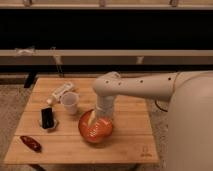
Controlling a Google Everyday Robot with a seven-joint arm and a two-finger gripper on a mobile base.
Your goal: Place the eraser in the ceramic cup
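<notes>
One eraser (46, 117), one ceramic cup (70, 102); gripper (98, 124) over one orange bowl (94, 139)

Body: white rounded shell (192, 125) fills the right side of the view.
Arm: white upper link (145, 84) reaches left from the shell, close to level.
Elbow: rounded joint (106, 84) at the link's left end, turning the arm downward.
Wrist: short white cylinder (105, 106) pointing straight down from the elbow.
Gripper: gripper (100, 122) hangs directly under the wrist, pointing down, low over the middle of the desk (130, 135).
</notes>
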